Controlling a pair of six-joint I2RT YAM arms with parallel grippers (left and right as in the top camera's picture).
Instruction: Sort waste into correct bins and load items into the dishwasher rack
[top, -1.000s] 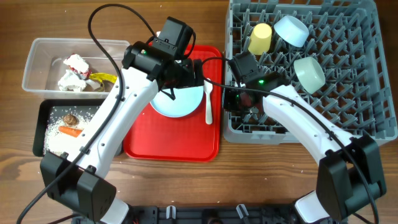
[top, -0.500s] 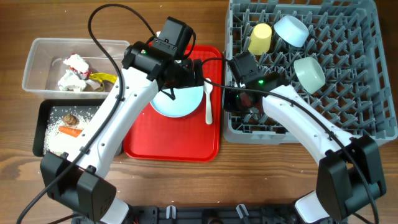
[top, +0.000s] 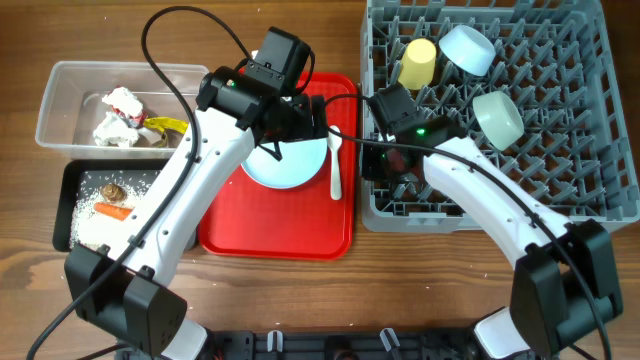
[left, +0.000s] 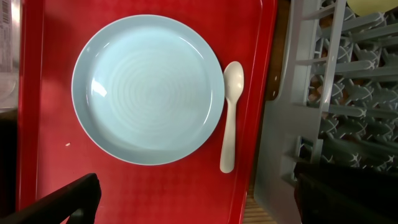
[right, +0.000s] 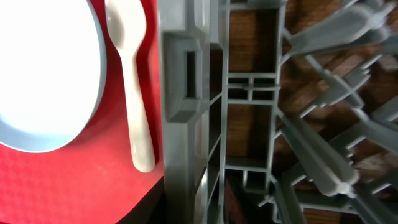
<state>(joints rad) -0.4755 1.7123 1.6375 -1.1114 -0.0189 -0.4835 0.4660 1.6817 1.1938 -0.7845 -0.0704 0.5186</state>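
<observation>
Wood-grain bench (top: 30, 300) carries a glossy red tray (top: 275, 225) with a round blue plate (left: 148, 89) and a white spoon (left: 231, 115) just beside it. The left pincer (left: 199, 196) hovers above, spread wide and empty. A black tray (top: 68, 190) holds rice and a carrot (top: 115, 211); the clear tub (top: 60, 80) beyond it holds crumpled paper (top: 118, 125). The pegged grey rack (top: 560, 180) holds a cup (top: 419, 60) and two bowls. The right pincer (top: 388, 168) is at the rack's left wall; whether it is open, I cannot tell.

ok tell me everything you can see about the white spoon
The white spoon looks like smooth off-white plastic, one piece: oval bowl, straight handle flaring slightly at its end. It lies flat, bowl up and seemingly clean, on the red tray, right beside the pale blue plate, between it and the tray edge nearest the grey rack.
</observation>
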